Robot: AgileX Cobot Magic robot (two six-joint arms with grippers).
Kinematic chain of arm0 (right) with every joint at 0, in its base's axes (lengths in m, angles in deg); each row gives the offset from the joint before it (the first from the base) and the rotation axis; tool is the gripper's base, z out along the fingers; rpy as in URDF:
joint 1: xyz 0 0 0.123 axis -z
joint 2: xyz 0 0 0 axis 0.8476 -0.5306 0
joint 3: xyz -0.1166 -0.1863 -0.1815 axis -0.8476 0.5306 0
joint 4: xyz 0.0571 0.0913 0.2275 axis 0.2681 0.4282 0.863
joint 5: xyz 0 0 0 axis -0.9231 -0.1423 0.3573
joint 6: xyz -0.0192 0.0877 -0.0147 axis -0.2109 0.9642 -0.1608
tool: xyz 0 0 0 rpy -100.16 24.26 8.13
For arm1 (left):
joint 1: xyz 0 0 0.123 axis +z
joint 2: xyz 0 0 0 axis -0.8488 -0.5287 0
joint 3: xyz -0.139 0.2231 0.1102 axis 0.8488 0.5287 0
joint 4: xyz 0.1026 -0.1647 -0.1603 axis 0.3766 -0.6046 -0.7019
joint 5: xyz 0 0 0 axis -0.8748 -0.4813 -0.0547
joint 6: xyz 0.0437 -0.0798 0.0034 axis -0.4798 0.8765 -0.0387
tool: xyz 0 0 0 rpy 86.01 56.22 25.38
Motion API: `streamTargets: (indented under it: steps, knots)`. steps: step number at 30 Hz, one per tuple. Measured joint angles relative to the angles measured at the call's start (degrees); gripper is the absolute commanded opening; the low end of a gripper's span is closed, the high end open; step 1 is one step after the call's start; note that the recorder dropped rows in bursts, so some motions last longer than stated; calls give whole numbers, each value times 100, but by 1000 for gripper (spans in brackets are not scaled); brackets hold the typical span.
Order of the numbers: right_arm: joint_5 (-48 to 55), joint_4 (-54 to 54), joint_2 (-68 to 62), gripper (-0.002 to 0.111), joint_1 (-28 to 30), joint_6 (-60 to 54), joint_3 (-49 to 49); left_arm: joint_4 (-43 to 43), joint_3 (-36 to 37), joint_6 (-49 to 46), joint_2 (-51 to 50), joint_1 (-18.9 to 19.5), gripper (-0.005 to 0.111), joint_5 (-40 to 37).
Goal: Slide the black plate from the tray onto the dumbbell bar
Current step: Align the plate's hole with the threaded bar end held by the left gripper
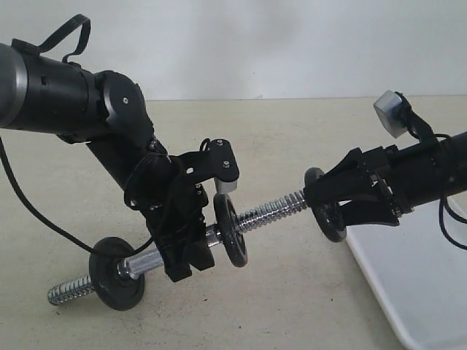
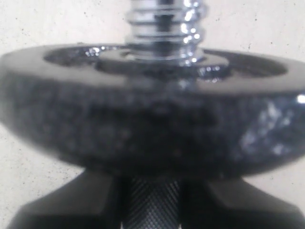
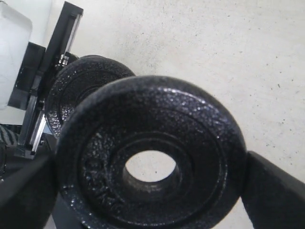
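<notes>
The black plate [image 1: 333, 226] hung on edge above the table [image 1: 292, 306], clear of the tray [image 1: 408, 292] and left of it, at the right threaded tip of the dumbbell bar [image 1: 270, 210]. The right gripper [image 1: 328, 204] clenched its rim from both sides. The left gripper [image 1: 186, 251] grasped the bar's middle, beside another disc [image 1: 232, 237] already on the bar. Likely fault: the hole showed only pale table in the right wrist view, so the bore may have sat off-axis and could jam on the thread.

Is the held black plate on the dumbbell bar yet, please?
Off: the black plate shows an empty centre hole, no dumbbell bar through it.
</notes>
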Motion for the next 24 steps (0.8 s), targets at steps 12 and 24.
streamTargets:
  steps: [12, 24]
  knots:
    - [0, 87, 476, 0, -159, 4, 0, 0, 0, 0, 2, 0, 4, 0]
    - [0, -19, 489, 0, -450, -58, 0, 50, 14, 0, 12, 0, 4, -49]
